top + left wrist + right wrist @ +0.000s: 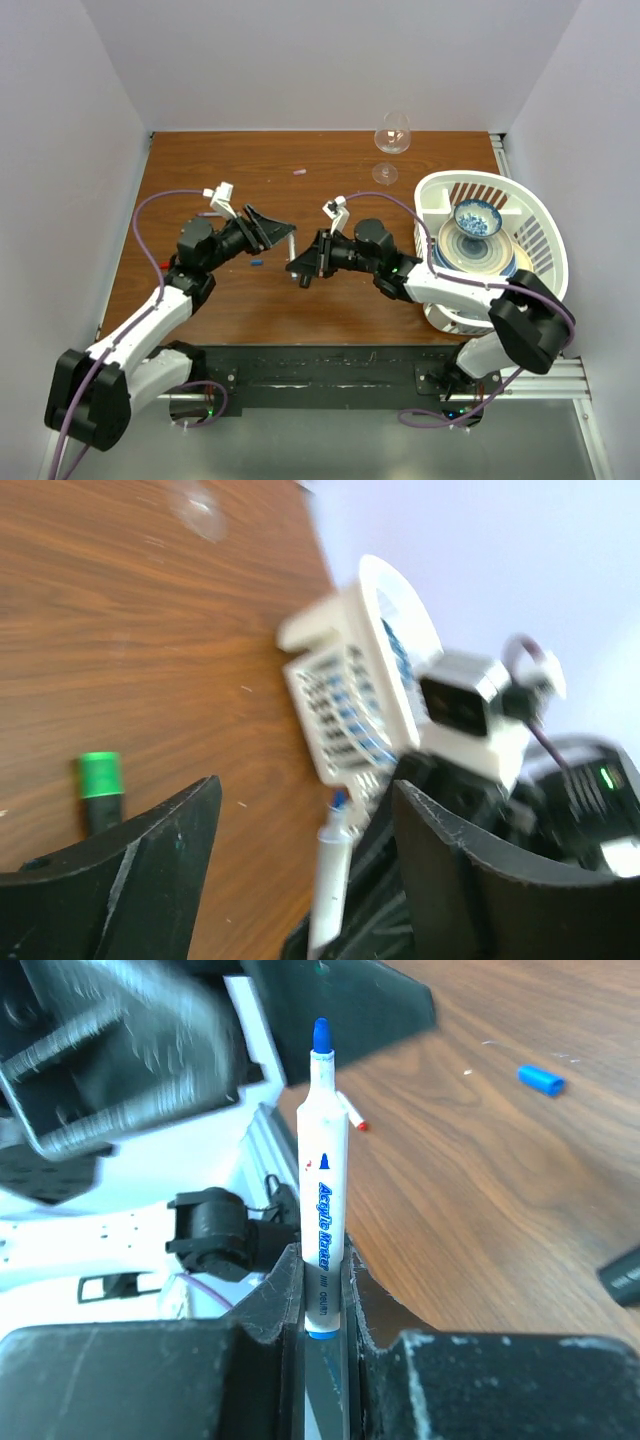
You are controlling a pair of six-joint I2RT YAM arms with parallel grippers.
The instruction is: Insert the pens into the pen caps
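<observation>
Brown wood-grain bench [220,160], plain white walls [330,60] on three sides, black rail [320,365] along near edge, even light.

The left gripper [305,795] has its black fingers [130,880] wide apart. Between them a white blue-tipped pen [330,875] rises from the blurred right gripper [322,935]. A green cap [99,775], on a black marker [101,815], lies on the wooden surface [150,630]; a white basket [345,695] stands farther off.
</observation>
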